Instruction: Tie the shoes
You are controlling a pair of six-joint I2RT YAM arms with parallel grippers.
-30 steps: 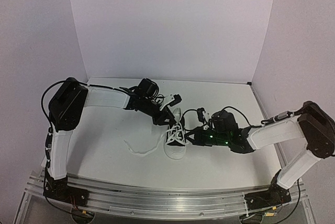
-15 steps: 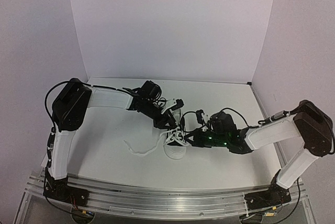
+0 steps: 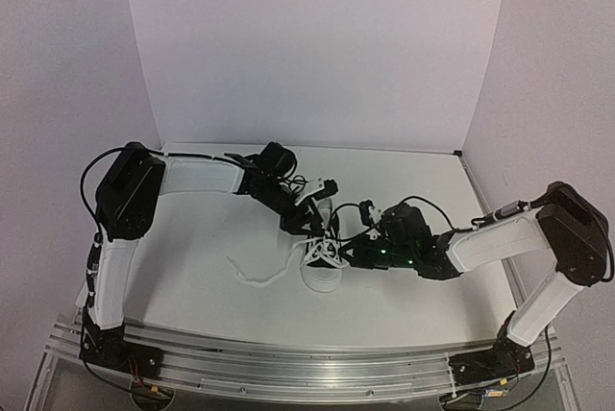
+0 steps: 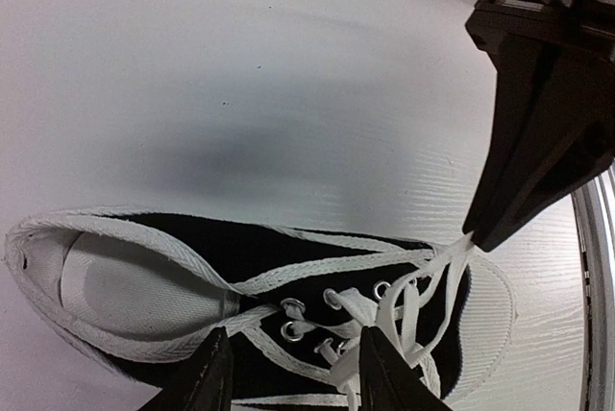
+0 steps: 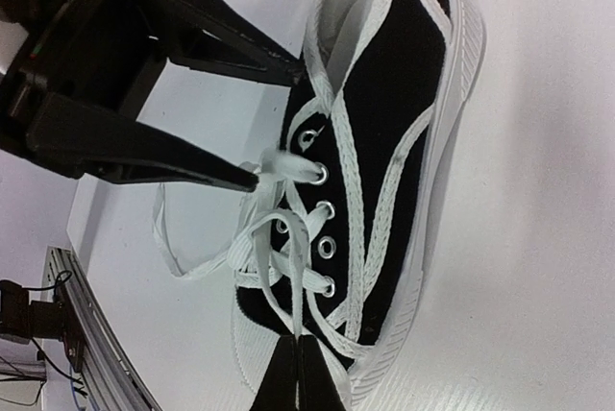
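Right wrist view: lace pull on a small black canvas sneaker (image 5: 394, 113) with a ribbed white rubber sole, lying on the white table (image 5: 548, 238).
Left gripper (image 5: 279, 128) is spread, one tip at the sneaker's top metal eyelet (image 5: 313, 173). Flat woven white laces (image 5: 284, 230) criss-cross the tongue. Right gripper (image 5: 297, 361) is pressed together, pinching a lace by the sneaker's toe. Best move: hold it taut and close the left gripper on the strand only.

No legible txt or nos.
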